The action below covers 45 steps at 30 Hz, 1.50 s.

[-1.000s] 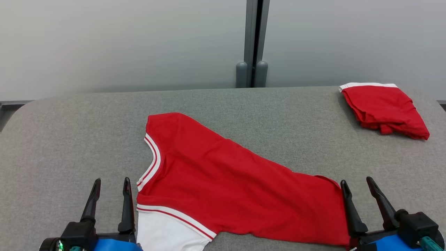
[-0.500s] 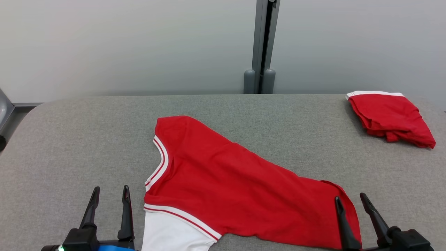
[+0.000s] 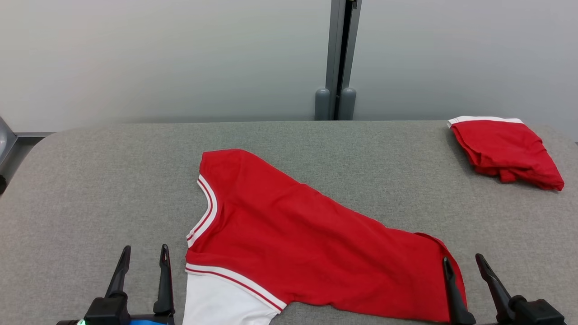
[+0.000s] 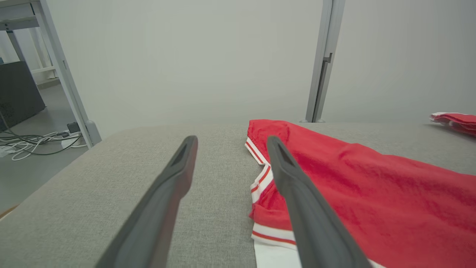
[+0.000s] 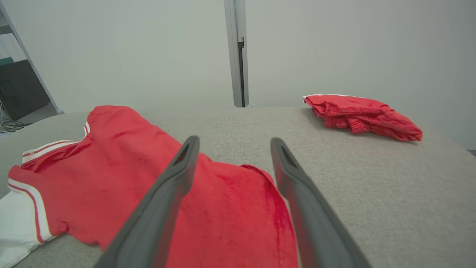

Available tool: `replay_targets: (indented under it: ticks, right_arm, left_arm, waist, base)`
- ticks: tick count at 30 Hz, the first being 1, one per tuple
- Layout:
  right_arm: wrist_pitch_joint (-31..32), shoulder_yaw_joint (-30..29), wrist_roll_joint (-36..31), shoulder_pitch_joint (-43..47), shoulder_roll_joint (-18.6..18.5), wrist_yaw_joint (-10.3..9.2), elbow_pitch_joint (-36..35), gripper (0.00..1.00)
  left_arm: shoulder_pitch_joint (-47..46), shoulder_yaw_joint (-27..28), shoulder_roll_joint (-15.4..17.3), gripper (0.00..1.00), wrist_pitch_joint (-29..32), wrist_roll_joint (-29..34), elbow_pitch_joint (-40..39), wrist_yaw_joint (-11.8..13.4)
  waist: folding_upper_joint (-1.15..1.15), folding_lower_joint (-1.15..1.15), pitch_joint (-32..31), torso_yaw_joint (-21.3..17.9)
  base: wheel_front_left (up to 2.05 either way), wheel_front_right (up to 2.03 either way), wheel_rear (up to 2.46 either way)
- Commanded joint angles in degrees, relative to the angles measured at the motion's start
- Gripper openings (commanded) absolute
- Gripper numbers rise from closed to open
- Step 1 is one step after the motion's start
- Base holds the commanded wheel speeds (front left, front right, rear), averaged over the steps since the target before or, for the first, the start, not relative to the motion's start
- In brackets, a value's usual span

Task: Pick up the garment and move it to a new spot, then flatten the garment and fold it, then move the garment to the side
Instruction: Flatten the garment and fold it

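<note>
While both pincers hang low at the near edge of the grey table (image 3: 90,180), the red garment (image 3: 289,243) lies between them, spread diagonally from its striped collar (image 3: 205,212) down to the hem on the right. Its white sleeve (image 3: 216,302) points toward the robot.

The left gripper (image 3: 145,247) is spread wide with nothing in it, and it sits over bare padding just beside the collar. That's the first worry: close from there and it bites air, or drags its tips into the table cover.

The right gripper (image 3: 463,257) is also spread and empty, straddling the hem corner. I can't tell whether a finger is brushing the cloth. The shirt looks doubled over on itself, so I reckon a shallow pinch could take the top layer alone, and the layers would peel apart on the lift.

Watch for an uneven pull too. With one side caught and the other missed, the fabric would likely swing, bunch and land more creased than it lies now. Soft, slippery-looking cloth like this may also slide out of a light grip.

One more hazard sits at the far right corner, where a second red garment (image 3: 505,151) is folded, well apart from the shirt. Carry the shirt too far that way and the two could overlap or tangle.
</note>
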Motion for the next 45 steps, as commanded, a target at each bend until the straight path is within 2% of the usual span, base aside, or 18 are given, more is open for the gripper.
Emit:
replay_targets:
  ticks: [1, 11, 18, 29, 45]
  right_arm:
    - [-0.2, -0.4, 0.3, 0.2, 0.0, 0.03, 0.4, 1.00]
    - [-0.2, -4.9, -0.6, -1.9, -0.1, 0.03, 9.4, 1.00]
    - [-0.2, -5.5, 0.4, -2.9, 0.0, 0.03, 17.0, 1.00]
    - [-0.2, -3.8, 4.2, -4.1, -0.1, 0.03, 26.0, 1.00]
    - [0.1, 3.7, 9.7, -6.9, 0.3, 0.10, 31.8, 1.00]
  left_arm:
    - [-0.3, 0.0, 0.1, 1.00, -0.3, 0.3, 0.3, 0.0]
    - [0.6, -1.8, 0.1, 1.00, -0.3, -1.2, 7.7, -1.2]
    - [1.2, -3.6, 0.0, 1.00, -0.3, -2.0, 13.3, -1.8]
    - [2.0, -7.0, 0.0, 1.00, -0.3, -3.2, 19.5, -2.4]
    - [-1.2, -8.9, -0.1, 1.00, -0.2, -9.9, 25.4, -2.5]
  waist:
    - [0.00, 0.00, 0.0, 0.0]
    - [0.00, 0.00, 0.8, -0.3]
    - [0.00, 0.00, 1.3, 0.1]
    - [0.00, 0.00, 2.0, 0.1]
    - [0.00, 0.00, 2.7, -0.2]
  base:
    - [0.00, 0.00, 0.00]
    - [0.00, 0.00, 0.00]
    - [0.00, 0.00, 0.00]
    - [0.00, 0.00, 0.00]
    - [0.00, 0.00, 0.00]
